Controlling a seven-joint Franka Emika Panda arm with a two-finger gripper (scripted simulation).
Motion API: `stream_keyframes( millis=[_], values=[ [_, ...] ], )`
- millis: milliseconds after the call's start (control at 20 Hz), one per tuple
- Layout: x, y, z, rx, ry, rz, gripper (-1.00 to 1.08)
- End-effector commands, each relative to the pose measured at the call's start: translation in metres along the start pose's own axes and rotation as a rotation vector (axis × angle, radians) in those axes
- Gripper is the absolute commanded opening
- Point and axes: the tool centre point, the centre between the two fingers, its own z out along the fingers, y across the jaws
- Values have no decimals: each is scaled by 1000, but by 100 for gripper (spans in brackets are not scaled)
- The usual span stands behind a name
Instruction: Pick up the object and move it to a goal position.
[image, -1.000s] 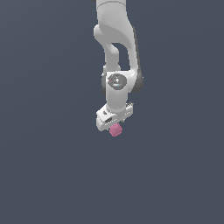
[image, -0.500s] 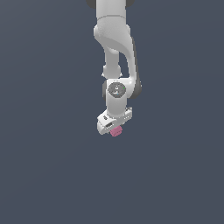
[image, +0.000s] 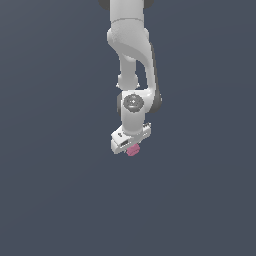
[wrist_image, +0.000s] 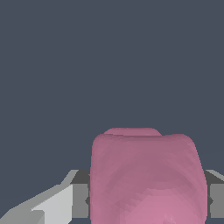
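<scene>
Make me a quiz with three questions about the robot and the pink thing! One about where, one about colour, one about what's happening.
1. Where is the lump?
A. In the hand
B. Far off at the exterior view's left
C. On top of the arm

2. What colour is the lump?
A. Green
B. Pink
C. Yellow

3. What is the hand doing?
A. Wide open, holding nothing
B. Out of sight
C. Shut on the lump

Answers:
1. A: the lump pokes out just under the white hand at the arm's tip.
2. B: the wrist view shows it plain pink.
3. C: in the wrist view a grey finger sits against each side of the lump.
</scene>
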Motion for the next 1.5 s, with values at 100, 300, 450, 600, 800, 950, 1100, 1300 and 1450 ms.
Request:
stream_keyframes(
  millis=[100,300,450,600,800,950,1100,1300,1450],
  values=[
    [0,0,0,0,0,-1,-100],
    [2,3,-7,0,0,-1,-100],
    [3,8,-17,0,0,-1,-100],
    [6,14,-32,0,1,-1,-100],
    [11,27,-58,1,1,-1,-100],
    [16,38,-83,1,1,-1,-100],
    [21,51,-110,2,1,-2,-100],
    [29,69,-147,2,1,-2,-100],
    [35,82,-175,2,1,-2,-100]
  ],
)
